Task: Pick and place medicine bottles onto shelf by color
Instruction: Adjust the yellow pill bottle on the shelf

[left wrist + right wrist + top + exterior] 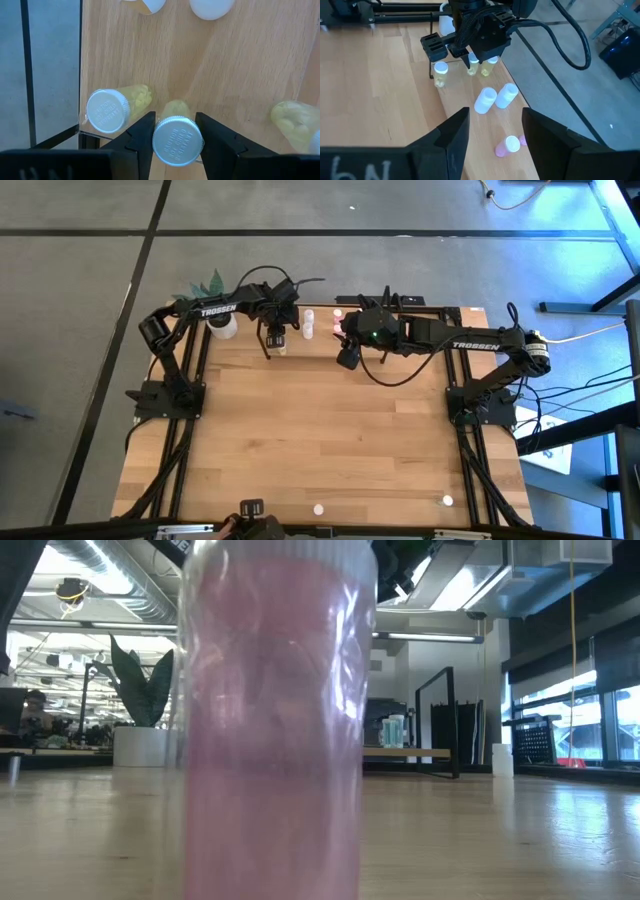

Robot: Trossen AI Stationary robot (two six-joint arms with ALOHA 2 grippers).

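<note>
My left gripper point(175, 125) stands over the shelf point(225, 75) at the table's far edge, shut on a yellowish bottle with a white cap point(177, 140). Two more yellowish bottles point(112, 107) point(295, 120) stand on the board on either side of it. Two white bottles point(485, 100) and pink ones point(507, 146) stand farther along the board. My right gripper point(492, 125) hangs open above the board near the pink bottles, with nothing between its fingers. A pink bottle point(270, 720) stands right in front of the low camera. My left gripper pinches the yellowish bottle between its two fingers at the sides of the white cap point(156, 137). The fingers come from above, pointing steeply down. The bottle stands upright, cap up, in line with its neighbours; whether its base rests on the board, I cannot tell.
A white plant pot point(224, 325) stands at the far left, beside the shelf's black end frame point(25, 75). Two small pale bottles point(318, 508) point(447, 501) stand near the table's front edge. The wide middle of the wooden tabletop point(320, 430) is bare.
</note>
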